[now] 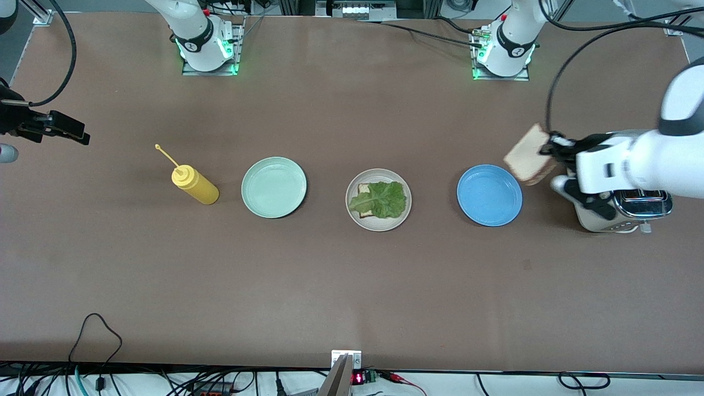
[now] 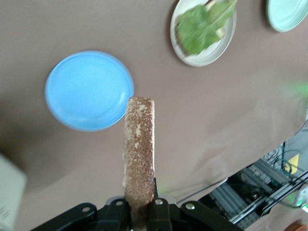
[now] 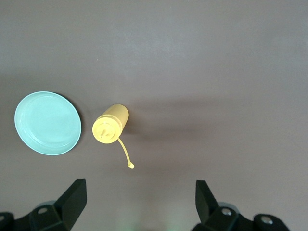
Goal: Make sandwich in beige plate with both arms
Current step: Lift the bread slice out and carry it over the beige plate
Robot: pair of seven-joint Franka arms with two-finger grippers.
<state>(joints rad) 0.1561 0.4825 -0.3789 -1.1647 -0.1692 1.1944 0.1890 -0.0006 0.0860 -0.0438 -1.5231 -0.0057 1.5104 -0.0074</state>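
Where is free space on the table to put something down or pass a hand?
Bare tabletop fills the wide strip nearer the front camera than the row of plates. Bare gaps lie between mint green plate, beige plate and blue plate. It is crowded by the toaster, where the left tool holds bread.

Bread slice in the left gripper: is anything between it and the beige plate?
Only the blue plate lies along the way, flat on the table. The left gripper holds the bread slice in the air beside the toaster, so it can likely pass above to the beige plate, which holds lettuce.
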